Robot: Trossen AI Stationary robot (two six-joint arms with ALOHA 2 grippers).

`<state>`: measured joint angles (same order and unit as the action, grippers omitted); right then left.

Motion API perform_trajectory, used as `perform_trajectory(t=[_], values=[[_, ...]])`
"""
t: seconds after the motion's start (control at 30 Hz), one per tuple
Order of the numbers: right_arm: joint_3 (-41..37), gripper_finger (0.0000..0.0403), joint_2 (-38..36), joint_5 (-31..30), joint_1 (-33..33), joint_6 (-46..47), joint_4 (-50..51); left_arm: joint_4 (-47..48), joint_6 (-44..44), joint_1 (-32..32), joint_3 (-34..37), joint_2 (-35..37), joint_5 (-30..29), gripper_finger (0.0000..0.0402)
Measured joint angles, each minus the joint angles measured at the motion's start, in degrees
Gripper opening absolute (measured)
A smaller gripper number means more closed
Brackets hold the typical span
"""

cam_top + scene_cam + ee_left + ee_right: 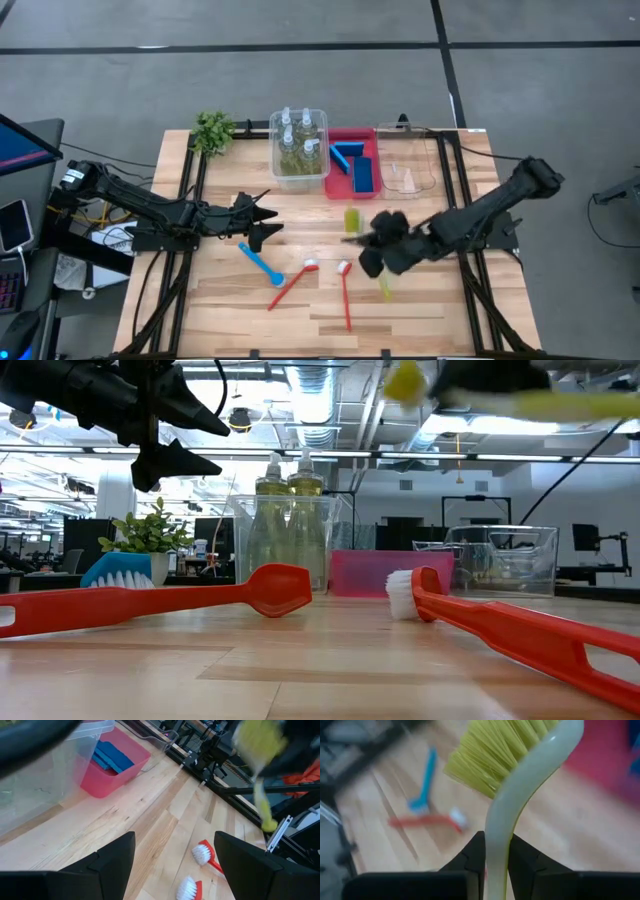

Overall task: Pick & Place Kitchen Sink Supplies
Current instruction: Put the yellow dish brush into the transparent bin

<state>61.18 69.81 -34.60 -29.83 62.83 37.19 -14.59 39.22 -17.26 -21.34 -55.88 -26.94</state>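
My right gripper (372, 242) is shut on a yellow-green brush (520, 755) and holds it above the middle of the table. It also shows as a blurred yellow-green brush (500, 400) at the top of the low view. My left gripper (262, 222) hovers open left of centre, with nothing between its fingers (115, 862). A blue brush (258, 262) and two red brushes (292, 283) (346, 295) lie flat on the wood. Bottles (300, 140) stand in a clear bin (276, 165). Blue sponges (355, 165) lie in a red bin (335, 188). My right gripper pinches the yellow-green brush's handle (496, 845) between its two fingers, a little behind the bristle head (500, 755). The fingers come from the table's right, slanting down. The brush is lifted clear of the table, with its head (351, 218) toward the far side and its handle end (385, 288) toward the near side.
A second clear bin (408, 160) stands right of the red bin. A small green plant (212, 130) sits at the far left corner. Bare wood lies along the near edge and at the near right.
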Motion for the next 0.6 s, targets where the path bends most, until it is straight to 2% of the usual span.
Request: perform_trajectory(t=[0.4, 0.6], values=[[10.0, 0.0047, -9.4, -21.5, 12.2, -23.6, 7.3, 0.0, 0.7, 0.0, 0.0, 0.0, -1.0, 0.0273], [10.4, 0.0047, -12.2, -25.2, 23.0, -32.8, 9.0, -0.1, 1.9, 0.0, 0.0, 0.0, -3.3, 0.0273]])
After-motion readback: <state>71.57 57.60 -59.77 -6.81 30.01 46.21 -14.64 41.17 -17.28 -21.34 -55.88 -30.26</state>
